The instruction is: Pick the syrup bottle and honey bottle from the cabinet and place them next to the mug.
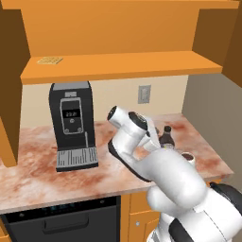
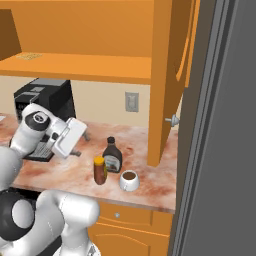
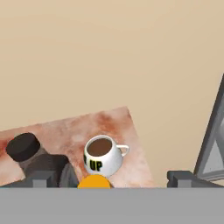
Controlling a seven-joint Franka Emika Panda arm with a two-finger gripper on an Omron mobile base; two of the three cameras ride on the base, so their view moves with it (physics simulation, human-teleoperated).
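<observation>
Syrup, honey and mug stand upright, close together on the counter right of the coffee machine, cabinet shelf above, gripper released, fingers spread wide, hovering to the left of the bottles.

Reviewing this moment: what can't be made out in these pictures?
- Honey bottle: hand view, cut off by the bottom edge below its cap.
- Syrup bottle: left base view, body behind the arm.
- Mug: left base view, partly behind the arm.
- Gripper: fingertips barely visible, grip unclear.
</observation>
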